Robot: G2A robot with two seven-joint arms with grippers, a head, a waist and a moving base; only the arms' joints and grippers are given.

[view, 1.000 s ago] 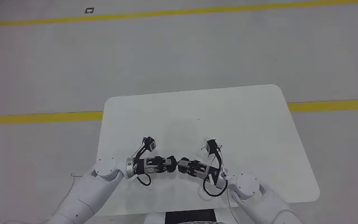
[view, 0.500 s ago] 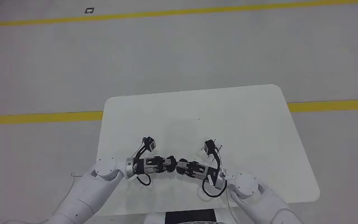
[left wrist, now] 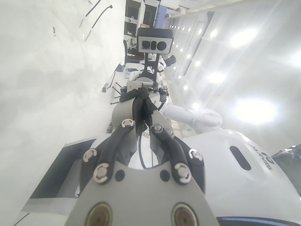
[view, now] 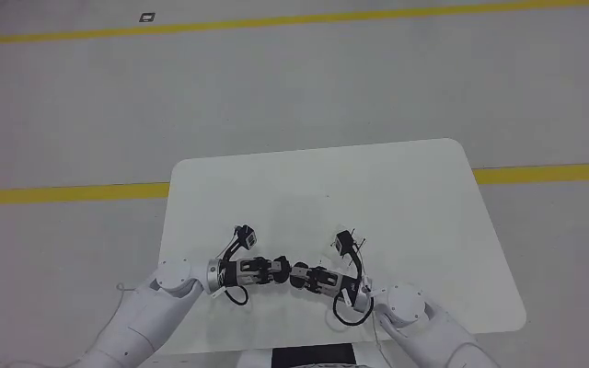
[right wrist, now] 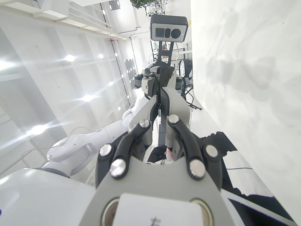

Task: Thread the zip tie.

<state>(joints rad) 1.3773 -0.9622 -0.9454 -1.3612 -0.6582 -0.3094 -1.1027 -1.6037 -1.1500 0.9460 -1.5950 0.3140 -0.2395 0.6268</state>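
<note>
1. Both arms are recorded over the near middle of the worktop [view: 414, 202]. Their tips are set nose to nose, touching or very nearly so.
2. The left pincer [left wrist: 141, 96] is drawn narrow. It is closed on a thin dark strand taken to be the zip tie [left wrist: 139, 144], and a free length is seen trailing back toward the wrist.
3. The right pincer [right wrist: 162, 88] is likewise closed to a narrow gap with a dark ribbed strip between its fingers. This is judged to be the tie's other end, though pad and tie cannot be cleanly separated.
4. The zip tie is therefore placed in the air between the two pincers, not lying on the worktop. Its head and slot cannot be made out.
5. Several loose ties [left wrist: 101, 16] are noted lying on the worktop, well apart from the pincers.
6. Handling (judgement): the tie is expected to be very light, slick and springy. It should bend easily across its flat face and flick back when released.
7. Hold (judgement): the tail is best gripped close behind its tip so that little unsupported length can droop. The head is best gripped by its sides so that the slot is left open.
8. Risk (judgement): the tip may be deflected past the slot, or the strip may slip through the pads.
</note>
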